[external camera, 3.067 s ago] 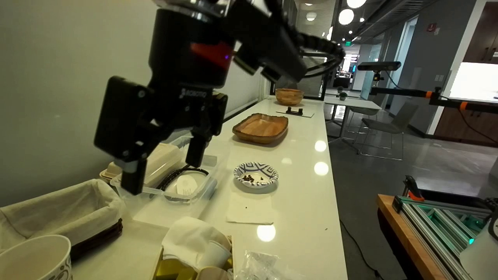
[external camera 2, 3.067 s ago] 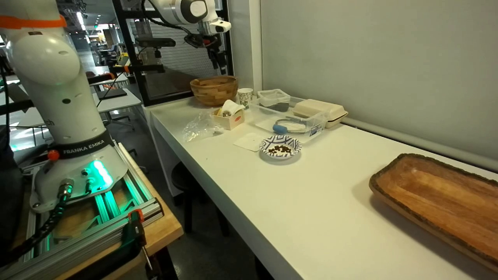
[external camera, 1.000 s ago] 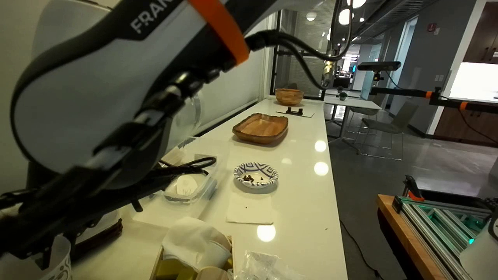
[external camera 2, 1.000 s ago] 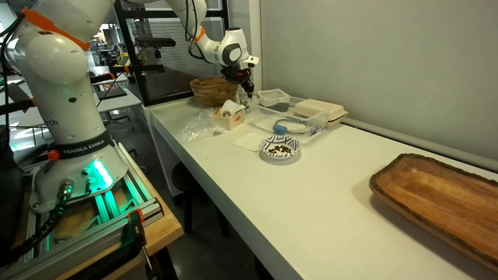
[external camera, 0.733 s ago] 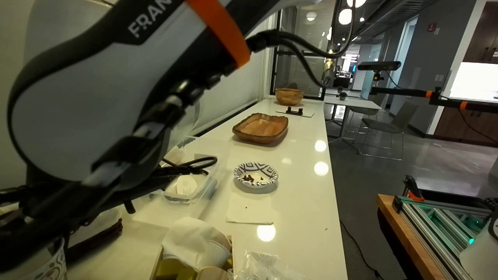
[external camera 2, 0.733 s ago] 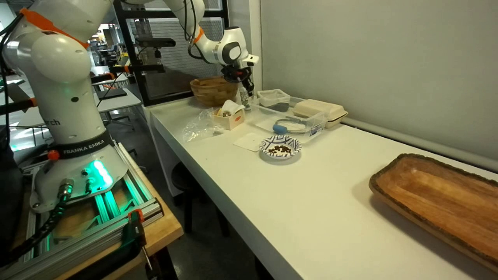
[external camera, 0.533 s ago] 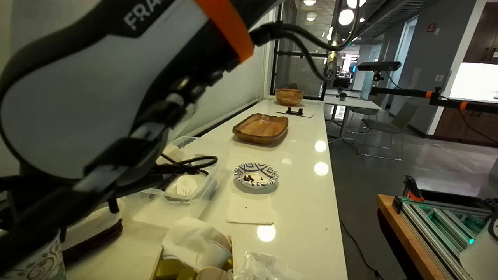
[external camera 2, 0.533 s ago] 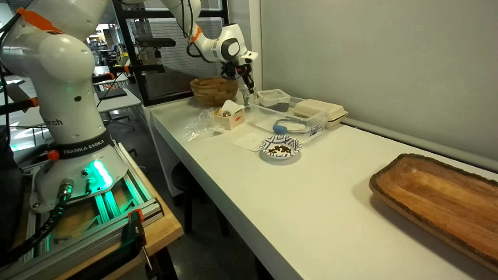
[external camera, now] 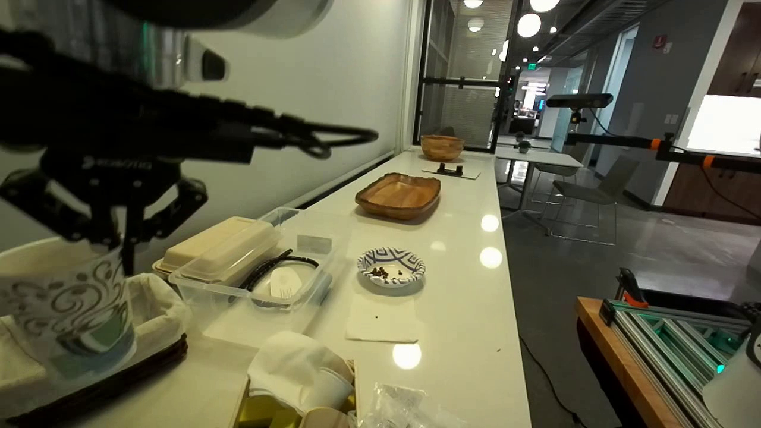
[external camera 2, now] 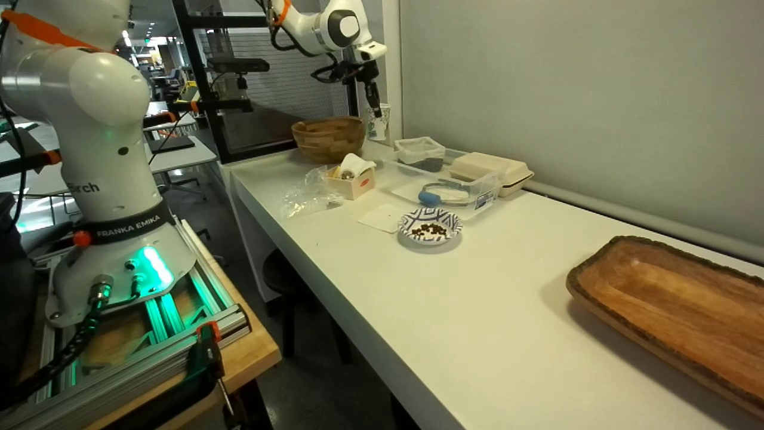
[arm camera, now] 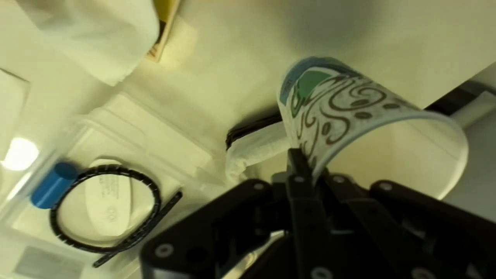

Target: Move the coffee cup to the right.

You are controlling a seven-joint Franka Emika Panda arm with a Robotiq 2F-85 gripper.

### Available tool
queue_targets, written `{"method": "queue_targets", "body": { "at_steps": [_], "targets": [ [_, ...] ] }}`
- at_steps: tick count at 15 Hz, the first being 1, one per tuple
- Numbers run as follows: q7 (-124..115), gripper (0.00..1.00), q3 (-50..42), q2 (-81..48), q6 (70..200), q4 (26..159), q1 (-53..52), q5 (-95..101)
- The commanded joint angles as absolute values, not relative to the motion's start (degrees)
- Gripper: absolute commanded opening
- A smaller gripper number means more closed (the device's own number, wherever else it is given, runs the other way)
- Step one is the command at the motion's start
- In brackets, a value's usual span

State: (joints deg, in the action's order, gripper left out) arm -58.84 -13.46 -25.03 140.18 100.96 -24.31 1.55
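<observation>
The coffee cup [external camera: 74,309] is whitish with brown swirls and a green and blue print. It hangs above the counter, as the cup [external camera 2: 379,132] in an exterior view and its shadow in the wrist view show. My gripper [arm camera: 313,168] is shut on the wall of the cup [arm camera: 345,102] at the rim. One of the fingers [arm camera: 298,161] lies along the printed outside; the tip of the other is mostly hidden behind the rim. The mouth of the cup faces the wrist camera. In both exterior views the gripper [external camera: 122,249] comes down on the cup from above.
Below and beside the cup stands a cloth-lined basket [external camera: 156,300]. Close by are a clear tub [external camera: 196,306], a small box [external camera 2: 359,186] with white paper and a wooden bowl [external camera 2: 328,140]. A patterned dish [external camera: 390,255] and wooden tray [external camera: 398,196] stand along the counter.
My gripper came down open to the cup, which stood on the counter, and closed on its wall. In the last half second the arm has risen, lifting the cup.
</observation>
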Motion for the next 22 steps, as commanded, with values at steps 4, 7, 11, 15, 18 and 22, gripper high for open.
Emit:
{"method": "queue_targets", "body": {
  "at_steps": [4, 7, 11, 15, 18, 22],
  "targets": [
    [-80.9, 0.01, -11.8, -2.4, 139.3, 120.4, -18.0, 13.9],
    [-89.6, 0.01, -9.9, 5.9, 140.1, 127.9, -11.3, 20.7],
    [-98.1, 0.01, -7.0, 15.7, 138.4, 136.8, 0.2, 28.5],
    [-102.9, 0.01, -6.9, 21.0, 140.3, 144.2, 13.3, 36.7],
    [-100.6, 0.04, -7.0, 19.4, 139.1, 142.5, 16.3, 37.1],
    [-102.0, 0.04, -8.3, 20.3, 140.9, 145.1, 20.6, 40.8]
  ]
}}
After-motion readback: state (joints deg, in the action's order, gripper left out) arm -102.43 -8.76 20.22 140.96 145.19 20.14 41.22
